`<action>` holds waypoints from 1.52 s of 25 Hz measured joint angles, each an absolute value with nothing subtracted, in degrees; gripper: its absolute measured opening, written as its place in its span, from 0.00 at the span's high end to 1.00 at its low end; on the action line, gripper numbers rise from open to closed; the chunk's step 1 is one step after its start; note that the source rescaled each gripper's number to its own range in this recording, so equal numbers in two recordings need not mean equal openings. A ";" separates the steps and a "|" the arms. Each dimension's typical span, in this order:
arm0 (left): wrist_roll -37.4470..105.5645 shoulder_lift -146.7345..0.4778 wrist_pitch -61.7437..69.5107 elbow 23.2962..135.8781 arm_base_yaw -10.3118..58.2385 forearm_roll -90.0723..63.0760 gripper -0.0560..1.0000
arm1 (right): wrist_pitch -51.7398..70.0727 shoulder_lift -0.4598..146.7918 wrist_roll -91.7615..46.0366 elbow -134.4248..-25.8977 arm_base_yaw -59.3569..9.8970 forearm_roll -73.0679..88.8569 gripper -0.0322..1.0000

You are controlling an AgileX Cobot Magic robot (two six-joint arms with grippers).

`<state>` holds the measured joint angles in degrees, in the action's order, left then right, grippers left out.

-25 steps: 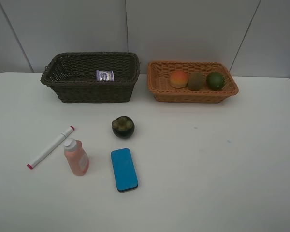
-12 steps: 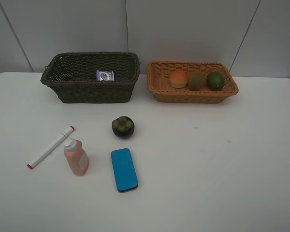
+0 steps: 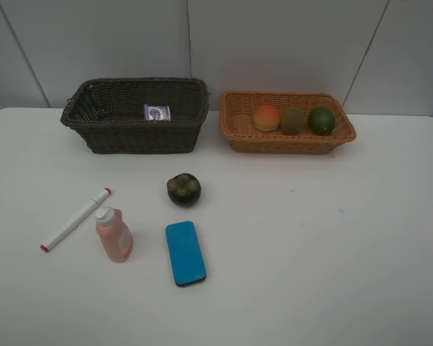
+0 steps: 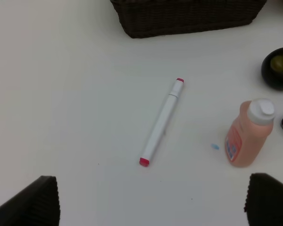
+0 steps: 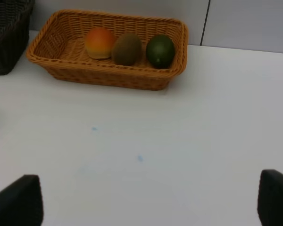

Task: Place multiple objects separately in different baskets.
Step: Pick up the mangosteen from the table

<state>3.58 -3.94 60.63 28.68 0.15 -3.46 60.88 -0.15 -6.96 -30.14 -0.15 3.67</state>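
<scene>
The dark brown basket [image 3: 101,137] holds the purple-lidded tub [image 3: 156,112]. The light orange basket [image 3: 289,144] holds the orange-red fruit [image 3: 267,117], kiwi [image 3: 293,120] and green fruit [image 3: 321,120]. On the table lie the mangosteen [image 3: 183,189], marker [image 3: 76,219], pink bottle [image 3: 114,234], standing upright, and blue block [image 3: 185,252]. Neither gripper shows in the exterior view. My left gripper [image 4: 151,202] is open and empty, above the marker [image 4: 162,122] and bottle [image 4: 247,134]. My right gripper [image 5: 151,202] is open and empty, well short of the orange basket [image 5: 108,75].
The white table [image 3: 332,252] runs back to a grey panelled wall behind the baskets. The two baskets stand side by side with a narrow gap between them. The dark basket's corner [image 5: 7,37] shows in the right wrist view.
</scene>
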 joint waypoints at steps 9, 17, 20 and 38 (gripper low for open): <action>3.58 -3.94 60.63 28.68 0.15 -3.46 0.00 | 60.88 -0.15 -6.96 -30.14 -0.15 3.67 0.01; 3.58 -3.94 60.63 28.68 0.15 -3.46 0.00 | 60.88 -0.15 -6.85 -30.14 -0.15 3.67 0.01; 3.58 -3.94 60.63 28.68 0.15 -3.46 0.00 | 60.88 -0.15 -6.80 -30.14 -0.15 3.67 0.01; 3.58 -3.94 60.63 28.68 0.15 -3.46 0.00 | 60.88 -0.15 -6.80 -30.14 -0.15 3.84 0.01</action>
<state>3.58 -3.94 60.63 28.68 0.15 -3.46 60.88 -0.15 -6.80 -30.14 -0.15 3.84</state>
